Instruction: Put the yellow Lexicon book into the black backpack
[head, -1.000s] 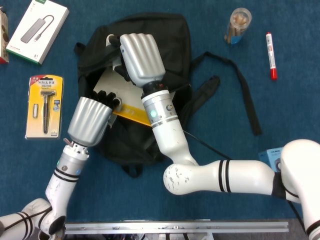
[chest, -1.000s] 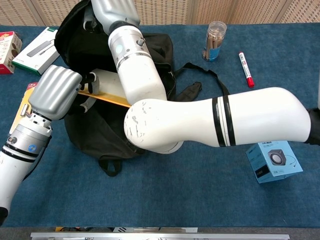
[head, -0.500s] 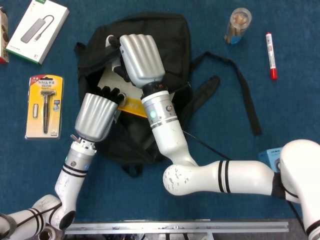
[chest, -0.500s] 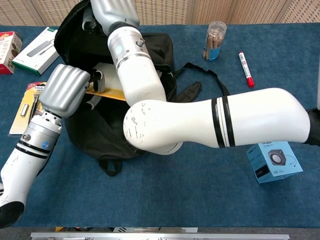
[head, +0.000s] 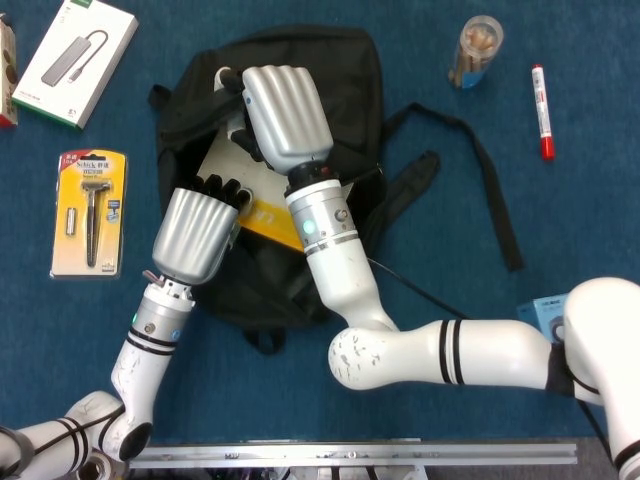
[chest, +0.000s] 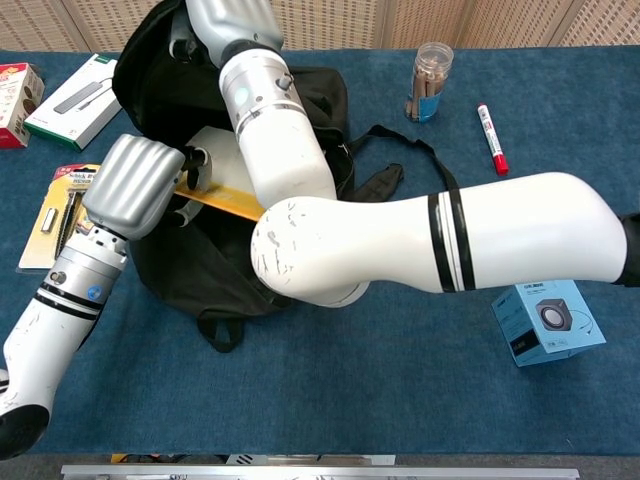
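The black backpack (head: 300, 70) lies open on the blue table, also seen in the chest view (chest: 190, 270). The yellow Lexicon book (head: 262, 217) sits slanted in its opening, pale cover up and yellow edge toward me (chest: 225, 200). My left hand (head: 195, 232) grips the book's near left edge, fingers curled over it; the chest view shows it (chest: 130, 185) at the same spot. My right hand (head: 285, 115) reaches over the book and holds the backpack's upper rim, keeping the mouth open. Its fingertips are hidden inside the fabric.
A packaged razor (head: 90, 212) lies left of the backpack and a white adapter box (head: 75, 48) at the far left. A clear jar (head: 475, 50) and red marker (head: 541, 98) sit at the far right. A blue box (chest: 548, 322) stands near right. Backpack straps (head: 490, 190) trail rightward.
My left hand moved right and forward, pushing the book deeper into the backpack's opening. The right hand stayed on the rim.
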